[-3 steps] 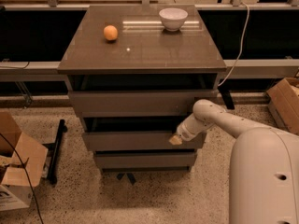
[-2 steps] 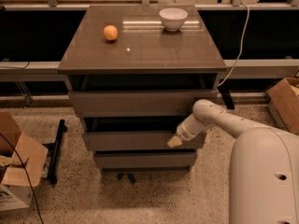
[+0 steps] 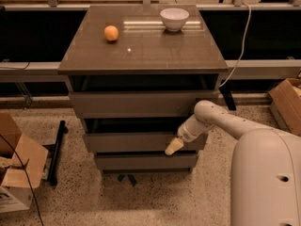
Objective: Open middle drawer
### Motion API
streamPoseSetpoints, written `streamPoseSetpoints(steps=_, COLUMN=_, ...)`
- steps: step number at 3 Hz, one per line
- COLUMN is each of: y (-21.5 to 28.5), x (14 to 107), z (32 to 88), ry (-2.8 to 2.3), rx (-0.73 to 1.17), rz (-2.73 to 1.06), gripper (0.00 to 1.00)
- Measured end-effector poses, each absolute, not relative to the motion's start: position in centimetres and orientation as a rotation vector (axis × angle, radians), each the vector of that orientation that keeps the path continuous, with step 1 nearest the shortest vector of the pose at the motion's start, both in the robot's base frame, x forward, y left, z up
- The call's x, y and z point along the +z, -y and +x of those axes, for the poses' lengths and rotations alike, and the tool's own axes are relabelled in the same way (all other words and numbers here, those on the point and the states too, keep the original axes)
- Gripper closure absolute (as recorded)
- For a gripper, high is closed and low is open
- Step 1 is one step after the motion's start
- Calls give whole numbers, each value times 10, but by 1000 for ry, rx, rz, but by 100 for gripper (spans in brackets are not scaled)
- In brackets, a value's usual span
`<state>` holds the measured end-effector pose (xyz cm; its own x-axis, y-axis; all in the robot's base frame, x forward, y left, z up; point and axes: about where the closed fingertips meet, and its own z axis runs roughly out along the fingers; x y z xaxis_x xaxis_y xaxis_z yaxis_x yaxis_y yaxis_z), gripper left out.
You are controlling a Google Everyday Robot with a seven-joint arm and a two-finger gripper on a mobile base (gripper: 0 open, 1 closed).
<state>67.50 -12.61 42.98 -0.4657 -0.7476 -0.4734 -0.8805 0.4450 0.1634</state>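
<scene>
The middle drawer (image 3: 131,142) is the second of three grey-brown flat fronts on the cabinet. It stands a little way out, with a dark gap above its front panel. My gripper (image 3: 173,146) is at the right part of this front, low against the panel, with the white arm reaching in from the lower right. The top drawer front (image 3: 136,103) also stands out from the cabinet with a dark gap above it. The bottom drawer front (image 3: 141,162) sits just below the gripper.
An orange (image 3: 111,33) and a white bowl (image 3: 174,18) sit on the cabinet top (image 3: 146,51). Cardboard boxes lie on the floor at the left (image 3: 16,168) and at the right (image 3: 287,100). A black bar (image 3: 55,149) lies left of the cabinet. A white cable (image 3: 240,46) hangs at the right.
My gripper has opened wider at the middle drawer front. The drawer front looks no further out.
</scene>
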Motion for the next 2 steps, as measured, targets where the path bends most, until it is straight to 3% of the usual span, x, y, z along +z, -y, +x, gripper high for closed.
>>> streamPoseSetpoints(steps=1, y=130, x=430, z=666, ry=-2385, rx=564, rz=-1382, gripper=28)
streamPoseSetpoints(steps=2, y=130, x=431, z=666, ry=-2385, rx=564, rz=-1382, gripper=51)
